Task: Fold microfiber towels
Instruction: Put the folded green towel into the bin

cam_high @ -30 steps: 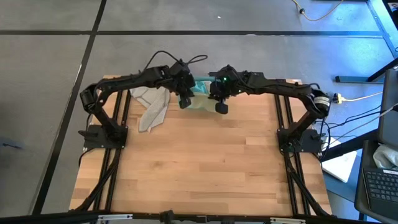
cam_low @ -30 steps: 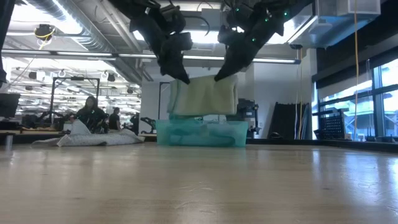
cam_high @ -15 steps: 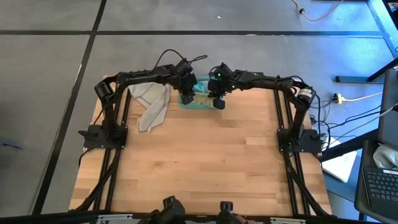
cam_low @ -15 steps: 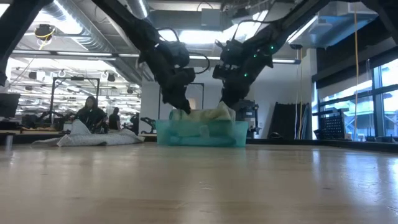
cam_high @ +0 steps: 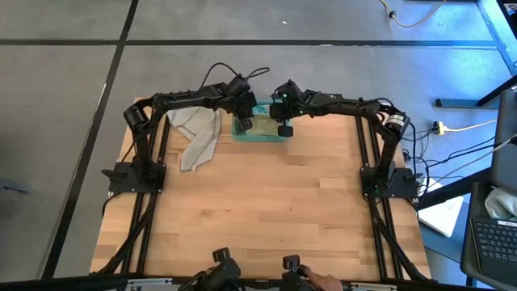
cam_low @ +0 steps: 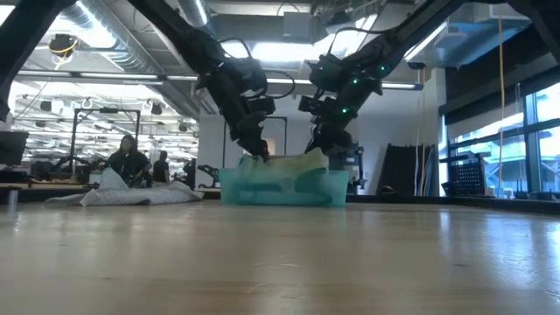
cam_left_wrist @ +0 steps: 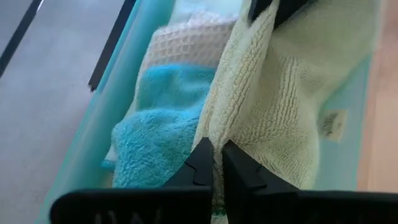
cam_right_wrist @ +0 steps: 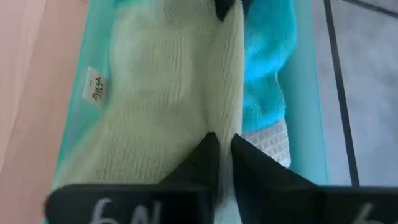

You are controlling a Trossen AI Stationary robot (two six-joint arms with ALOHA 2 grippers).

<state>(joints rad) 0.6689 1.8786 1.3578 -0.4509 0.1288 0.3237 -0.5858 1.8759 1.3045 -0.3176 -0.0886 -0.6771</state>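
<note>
Pale green towel (cam_right_wrist: 161,93): folded, lying inside teal bin (cam_high: 262,133) at the table's far edge, beside a teal towel (cam_left_wrist: 155,124). Left gripper (cam_left_wrist: 214,165) and right gripper (cam_right_wrist: 222,155): each clamped on the towel's folded edge, at opposite ends. Grey towels (cam_high: 196,133): left of bin.

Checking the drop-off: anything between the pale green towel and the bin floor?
Yes. The pale green towel, pinched by the left gripper and right gripper, hangs inside the teal bin beside a bright teal towel and a waffle-weave cloth.
</note>
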